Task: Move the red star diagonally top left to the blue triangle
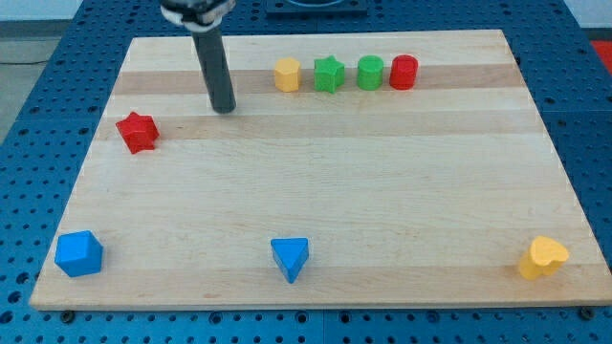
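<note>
The red star (138,132) lies near the board's left edge, in the upper part of the view. The blue triangle (290,258) lies near the bottom edge, about mid-width, well below and to the right of the star. My tip (225,109) touches the board to the upper right of the red star, with a gap between them. The rod rises from it toward the view's top.
A row near the top edge holds a yellow hexagon block (287,74), a green star (329,74), a green cylinder (370,72) and a red cylinder (404,72). A blue cube (78,253) sits bottom left, a yellow heart (543,257) bottom right. The wooden board (382,182) lies on a blue perforated table.
</note>
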Robot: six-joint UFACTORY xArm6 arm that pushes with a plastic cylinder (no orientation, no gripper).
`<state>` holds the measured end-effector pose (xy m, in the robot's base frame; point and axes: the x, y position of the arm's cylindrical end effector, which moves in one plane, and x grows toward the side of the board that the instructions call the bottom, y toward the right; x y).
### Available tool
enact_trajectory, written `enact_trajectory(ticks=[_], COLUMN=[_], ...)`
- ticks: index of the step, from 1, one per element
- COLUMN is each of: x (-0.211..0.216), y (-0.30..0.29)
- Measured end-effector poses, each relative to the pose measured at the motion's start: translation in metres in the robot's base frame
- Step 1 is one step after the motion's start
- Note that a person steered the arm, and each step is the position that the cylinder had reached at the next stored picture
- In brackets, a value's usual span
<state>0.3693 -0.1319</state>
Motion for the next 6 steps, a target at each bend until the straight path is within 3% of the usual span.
enact_trajectory(ticks=[1, 2, 4, 6], x=[0.054, 0.087, 0.084, 0.029], y=[-0.013, -0.066, -0.124, -0.126])
